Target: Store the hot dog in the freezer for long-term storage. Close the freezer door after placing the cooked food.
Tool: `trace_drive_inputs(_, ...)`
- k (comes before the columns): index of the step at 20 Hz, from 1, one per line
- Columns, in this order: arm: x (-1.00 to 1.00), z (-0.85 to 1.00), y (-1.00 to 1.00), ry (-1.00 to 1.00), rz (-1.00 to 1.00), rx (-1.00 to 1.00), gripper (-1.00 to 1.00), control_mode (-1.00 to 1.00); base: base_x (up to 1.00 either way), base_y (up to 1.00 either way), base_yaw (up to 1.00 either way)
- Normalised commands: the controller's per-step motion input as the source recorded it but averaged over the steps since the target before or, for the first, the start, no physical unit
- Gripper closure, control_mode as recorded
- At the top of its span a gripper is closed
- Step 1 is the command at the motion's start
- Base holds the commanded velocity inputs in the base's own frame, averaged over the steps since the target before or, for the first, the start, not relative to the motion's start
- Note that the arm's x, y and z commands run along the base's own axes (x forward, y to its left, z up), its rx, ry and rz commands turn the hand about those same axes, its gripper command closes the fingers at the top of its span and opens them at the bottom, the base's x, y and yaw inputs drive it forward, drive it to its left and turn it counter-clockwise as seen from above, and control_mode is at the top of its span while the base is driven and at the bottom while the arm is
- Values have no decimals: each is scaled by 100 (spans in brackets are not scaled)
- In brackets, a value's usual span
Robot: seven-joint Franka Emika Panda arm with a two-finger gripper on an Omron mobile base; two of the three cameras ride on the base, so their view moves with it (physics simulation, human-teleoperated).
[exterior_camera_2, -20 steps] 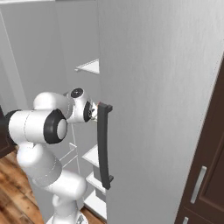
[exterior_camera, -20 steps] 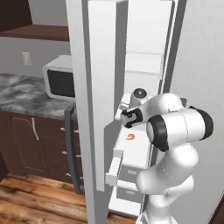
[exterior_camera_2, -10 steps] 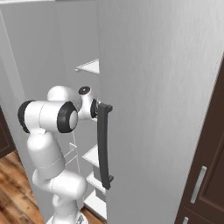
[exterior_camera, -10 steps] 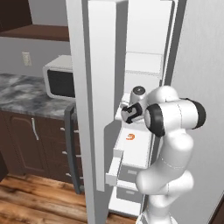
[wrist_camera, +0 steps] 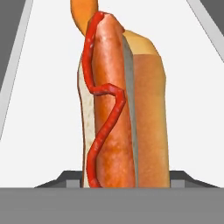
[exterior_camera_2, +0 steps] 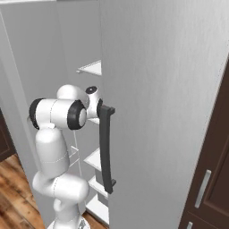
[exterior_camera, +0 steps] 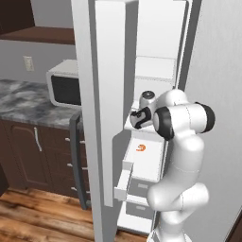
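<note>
The hot dog (wrist_camera: 118, 105), a tan bun with a red sausage and a wavy red sauce line, stands upright between the dark fingertips (wrist_camera: 65, 178) of my gripper (wrist_camera: 126, 183), which is shut on it. In the left base view my gripper (exterior_camera: 138, 118) reaches into the open freezer (exterior_camera: 153, 71), level with a white shelf and above a lower shelf (exterior_camera: 142, 165). The freezer door (exterior_camera: 101, 71) stands wide open, edge-on to the left of the arm. From the right base view my hand (exterior_camera_2: 93, 96) sits just left of the fridge door's handle.
A small curled orange piece (exterior_camera: 141, 148) lies on the lower shelf below my hand. The closed grey fridge door (exterior_camera_2: 170, 89) with its dark vertical handle (exterior_camera_2: 105, 152) is on the right. A white microwave (exterior_camera: 66, 87) sits on the marble counter (exterior_camera: 23, 101) to the left.
The arm's elbow has risen and swung toward the freezer. My hand has shifted slightly up and deeper toward the shelf, still holding the hot dog.
</note>
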Motion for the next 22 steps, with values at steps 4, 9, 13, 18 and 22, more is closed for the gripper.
trace_drive_inputs(4,3,-1,-1,0,0,0,100,-100,0,0,0)
trace_drive_inputs(9,8,-6,0,0,0,0,-100,-100,0,0,0)
trace_drive_inputs(13,17,0,-4,0,2,0,-100,-100,0,0,0)
trace_drive_inputs(18,16,0,-8,0,4,0,-100,-100,0,0,0)
trace_drive_inputs(22,6,0,-1,1,1,0,-100,-100,0,0,0)
